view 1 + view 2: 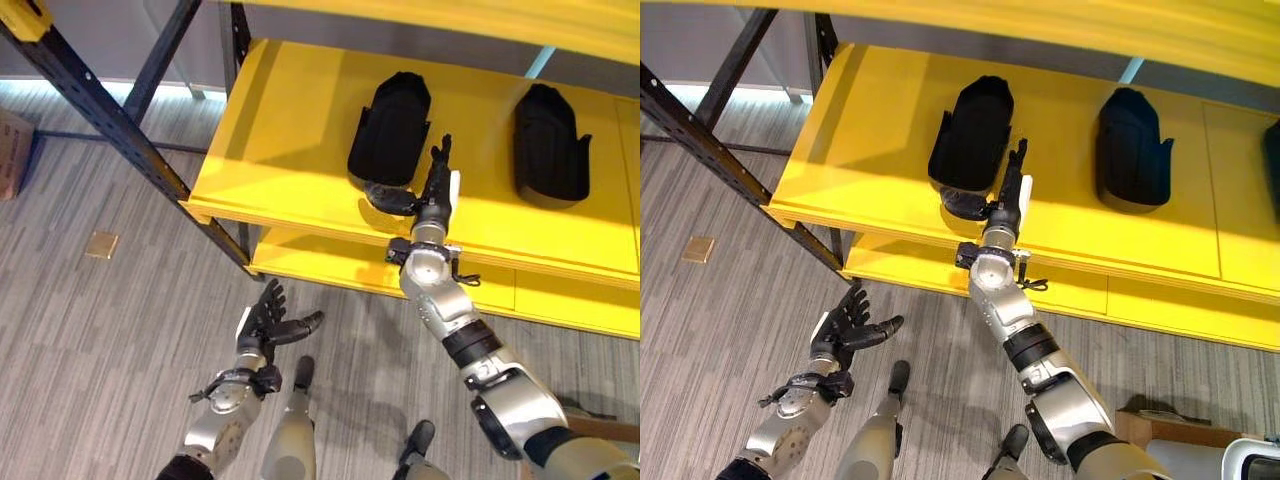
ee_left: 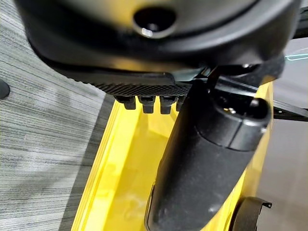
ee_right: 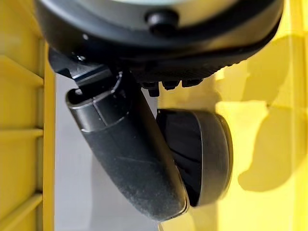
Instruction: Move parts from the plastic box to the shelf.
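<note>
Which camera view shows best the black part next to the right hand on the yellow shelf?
The left eye view: the whole black part lies on the yellow shelf, above the right hand. The right eye view shows it equally whole. The right wrist view shows a rounded dark end past the thumb.

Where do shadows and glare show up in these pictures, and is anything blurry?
Left eye view: the shelf glares bright along its left side. Right wrist view: the right hand throws a dark shadow on the yellow beside the black part. Left wrist view: the left hand, very close, still looks fairly sharp.
</note>
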### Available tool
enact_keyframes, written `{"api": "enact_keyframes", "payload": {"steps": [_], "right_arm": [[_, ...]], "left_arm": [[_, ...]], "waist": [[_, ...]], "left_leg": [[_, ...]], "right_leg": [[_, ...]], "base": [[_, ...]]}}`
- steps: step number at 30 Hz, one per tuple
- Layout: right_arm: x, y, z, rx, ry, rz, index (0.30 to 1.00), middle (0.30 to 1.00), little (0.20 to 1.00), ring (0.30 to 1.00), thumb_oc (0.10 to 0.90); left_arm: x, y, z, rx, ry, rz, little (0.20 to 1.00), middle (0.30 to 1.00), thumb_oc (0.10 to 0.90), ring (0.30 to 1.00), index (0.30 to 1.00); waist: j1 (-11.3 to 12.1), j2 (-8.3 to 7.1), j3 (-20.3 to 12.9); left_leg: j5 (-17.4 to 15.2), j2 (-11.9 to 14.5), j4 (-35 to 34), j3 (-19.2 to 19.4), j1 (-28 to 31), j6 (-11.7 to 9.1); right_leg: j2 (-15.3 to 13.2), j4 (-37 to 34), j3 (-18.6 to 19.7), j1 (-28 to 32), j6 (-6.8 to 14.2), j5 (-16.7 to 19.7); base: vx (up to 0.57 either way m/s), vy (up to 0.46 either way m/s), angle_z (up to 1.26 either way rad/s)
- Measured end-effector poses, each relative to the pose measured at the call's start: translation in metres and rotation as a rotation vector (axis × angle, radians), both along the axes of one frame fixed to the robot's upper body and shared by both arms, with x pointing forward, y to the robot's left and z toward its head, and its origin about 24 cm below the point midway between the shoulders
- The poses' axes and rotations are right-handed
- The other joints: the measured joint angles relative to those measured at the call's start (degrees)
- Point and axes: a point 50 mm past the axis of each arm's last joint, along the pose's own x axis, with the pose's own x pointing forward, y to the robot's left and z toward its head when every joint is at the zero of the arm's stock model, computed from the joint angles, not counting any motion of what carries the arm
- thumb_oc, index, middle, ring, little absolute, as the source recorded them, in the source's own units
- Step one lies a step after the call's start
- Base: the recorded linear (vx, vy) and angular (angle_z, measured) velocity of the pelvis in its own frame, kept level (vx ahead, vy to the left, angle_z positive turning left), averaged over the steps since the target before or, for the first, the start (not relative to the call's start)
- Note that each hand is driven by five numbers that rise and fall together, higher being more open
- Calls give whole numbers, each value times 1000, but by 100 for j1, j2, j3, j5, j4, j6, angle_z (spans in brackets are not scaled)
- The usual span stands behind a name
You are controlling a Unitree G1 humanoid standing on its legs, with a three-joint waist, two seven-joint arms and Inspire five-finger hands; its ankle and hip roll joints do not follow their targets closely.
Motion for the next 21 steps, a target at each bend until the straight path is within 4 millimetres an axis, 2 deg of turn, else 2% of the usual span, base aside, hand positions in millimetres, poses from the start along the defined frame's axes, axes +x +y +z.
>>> {"api": "enact_keyframes", "payload": {"steps": [2, 4, 7, 8, 10, 14, 16, 19, 21], "right_arm": [[-16, 5, 6, -14, -81, 46, 1000, 1000, 1000, 1000, 900], [-20, 8, 13, -49, -129, 60, 1000, 1000, 1000, 1000, 900], [-26, 3, 24, -97, -201, 53, 1000, 1000, 1000, 1000, 900], [-32, 2, 33, -125, -258, 55, 1000, 1000, 1000, 1000, 900], [-38, 1, 37, -176, -306, 54, 1000, 1000, 1000, 1000, 900], [-39, -5, 38, -231, -329, 28, 1000, 1000, 1000, 1000, 900], [-55, -10, 32, -226, -342, 57, 1000, 1000, 1000, 1000, 900], [-63, -15, 27, -230, -344, 70, 1000, 1000, 1000, 1000, 900], [-70, -28, 15, -263, -310, 71, 1000, 1000, 1000, 1000, 900]], "left_arm": [[-7, 6, -6, 3, 27, 22, 1000, 1000, 900, 1000, 1000], [-12, 10, -9, 9, 39, 37, 1000, 1000, 900, 1000, 1000], [-12, 9, -8, 15, 32, 22, 1000, 1000, 900, 1000, 1000], [-12, 9, -8, 30, 30, 10, 1000, 1000, 900, 1000, 1000], [-15, 9, -10, 36, 43, 0, 1000, 1000, 900, 1000, 1000], [-20, 9, -14, 30, 56, -11, 1000, 1000, 900, 1000, 1000], [-22, 14, -12, 60, 45, -2, 1000, 1000, 900, 1000, 1000], [-23, 20, -7, 115, 19, 6, 1000, 1000, 900, 1000, 1000], [-22, 24, 0, 175, -22, 9, 1000, 1000, 900, 1000, 1000]], "waist": [[-41, -8, 8], [-146, -8, 8], [-308, -7, 3], [-344, -5, 0], [-375, -3, -15], [-560, 1, -136], [-633, 0, -178], [-799, 26, -295], [-822, 70, -385]], "left_leg": [[1, -38, -1, 95, 194, -3], [-43, -21, -2, 184, 406, -1], [-116, 57, -3, 192, 564, 10], [-140, 100, -3, 250, 615, -11], [-161, 116, -4, 330, 705, -12], [-162, 135, -4, 346, 745, -9], [-178, 164, -4, 468, 867, -1], [-195, 201, -5, 513, 912, -5], [-221, 241, -6, 609, 995, -5]], "right_leg": [[-58, -1, 92, 115, 31, 23], [-55, -1, 176, 268, 39, 2], [16, -1, 191, 415, 9, -32], [44, -1, 276, 414, -12, -36], [45, -1, 369, 428, -24, -27], [59, -1, 382, 458, -13, -19], [66, -1, 494, 487, -22, -13], [97, -1, 557, 494, -29, -16], [121, -2, 650, 501, -36, -14]], "base": [[17, -25, -24], [22, -33, -18], [31, -39, -8], [40, -42, -23], [13, -36, -23], [6, -24, -4], [14, -45, -20], [7, -28, -16], [1, -28, -18]]}}
